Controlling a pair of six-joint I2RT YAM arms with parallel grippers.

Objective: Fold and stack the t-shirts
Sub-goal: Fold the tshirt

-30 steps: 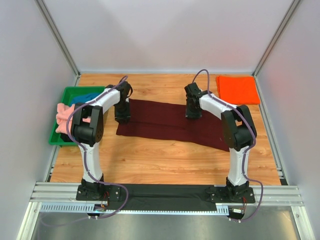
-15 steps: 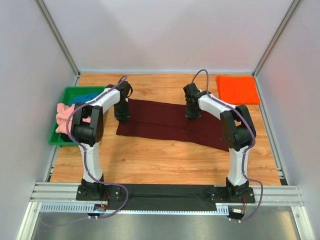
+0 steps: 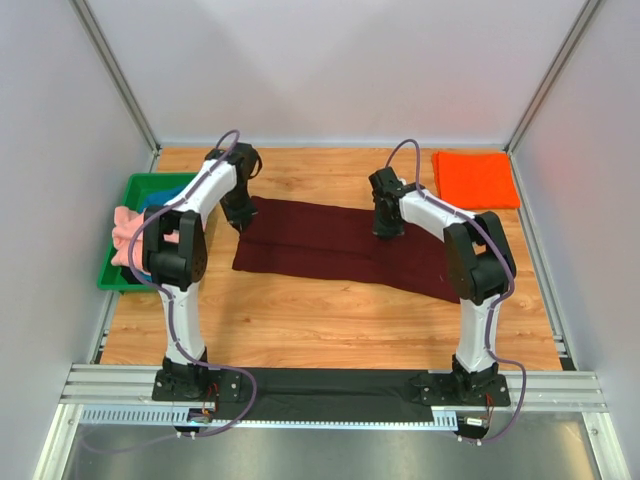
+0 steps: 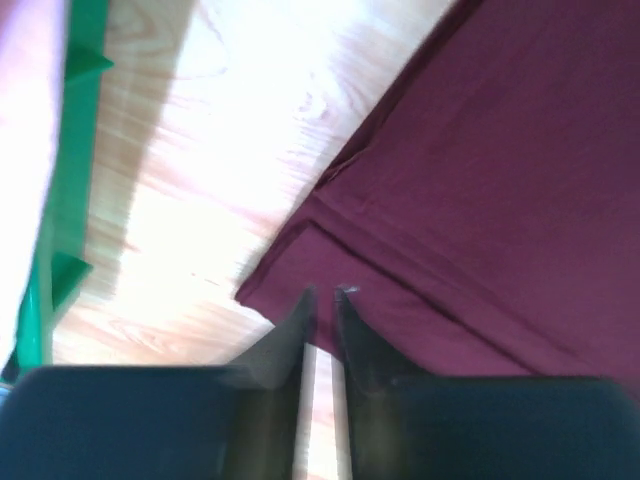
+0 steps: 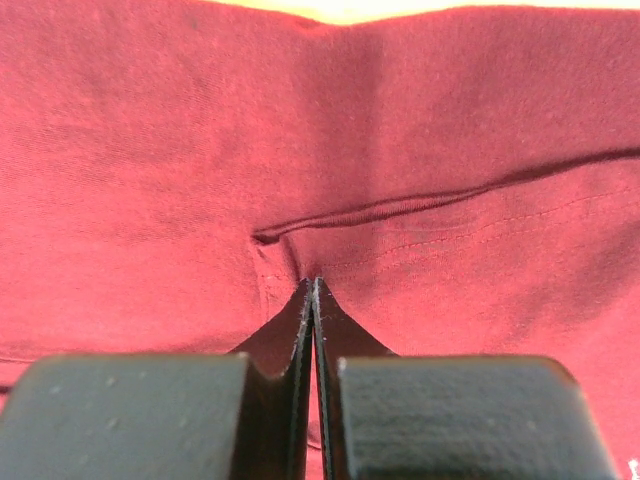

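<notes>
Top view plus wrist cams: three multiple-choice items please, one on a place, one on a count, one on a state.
1. Where is the folded orange t-shirt? A far right corner; B far left corner; C near edge, between the arm bases.
2. How many shirts lie in or over the green tray? A none; B two; C four.
3. The right gripper is: A wide open; B shut on the maroon t-shirt; C shut on nothing, in mid-air.
Key: 1 A, it lies alone by the right wall. 2 B, a pink t-shirt and a blue t-shirt. 3 B, the wrist view shows closed jaws with cloth puckered into the tips.
</notes>
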